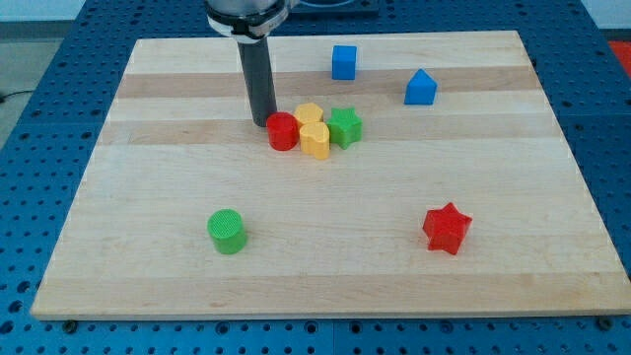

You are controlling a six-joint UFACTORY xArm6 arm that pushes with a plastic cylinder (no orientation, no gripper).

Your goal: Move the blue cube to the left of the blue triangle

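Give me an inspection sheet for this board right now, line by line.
Surface: wooden board, flat.
Job's things: blue cube near the view's top; blue triangle to its right, apart.
Clutter: red cylinder, two yellow blocks and green star clustered; green cylinder; red star.
Grippers: none; my tip sits just left of the red cylinder.
Cables: nothing seen.
Surroundings: blue perforated table.

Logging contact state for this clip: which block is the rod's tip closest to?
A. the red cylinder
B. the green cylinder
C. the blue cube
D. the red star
A: my tip sits right beside the small red cylinder block, on its view-left side at the edge of the central cluster; the blue cube lies apart, toward the view's top.
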